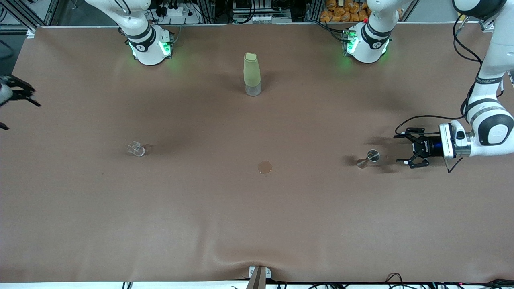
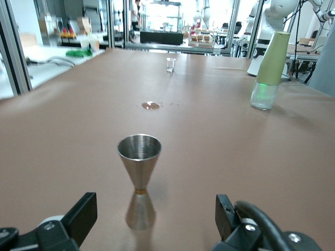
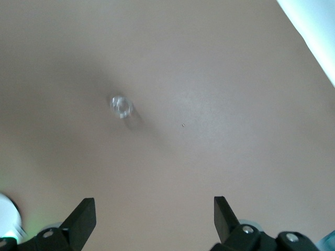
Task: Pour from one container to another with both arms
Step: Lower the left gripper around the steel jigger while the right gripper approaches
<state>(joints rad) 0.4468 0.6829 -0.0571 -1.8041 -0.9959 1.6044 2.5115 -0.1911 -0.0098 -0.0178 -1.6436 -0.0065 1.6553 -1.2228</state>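
A wide strip of bare brown tabletop (image 1: pixel 257 224) is seen along the edge nearest the front camera, with open room there from one end to the other. One small round brown spot (image 1: pixel 265 167) is seen a little farther in, near the middle.

One steel jigger (image 1: pixel 368 157) is stood on the tabletop toward the left arm's end, upright, with its wide cup on top. The left pincer (image 1: pixel 408 149) is held low just beside the jigger, nearer to that end of the tabletop. Its fingers (image 2: pixel 78 217) are spread wide, and nothing is held between them. A small gap is left between the fingers and the jigger.

One small clear glass (image 1: pixel 136 149) is stood toward the right arm's end, well apart from the jigger. Much bare tabletop is left between the two.

The right pincer (image 1: pixel 16 93) is seen at the edge of the front view, up over the right arm's end of the tabletop. It is spread wide and is empty. In the right wrist view the glass (image 3: pixel 121 106) is seen below it, well away from the fingers.

One tall bottle (image 1: pixel 251 74) with a pale green sleeve and a clear base is stood farthest from the front camera, between the two arm bases. Open room is left all around it.
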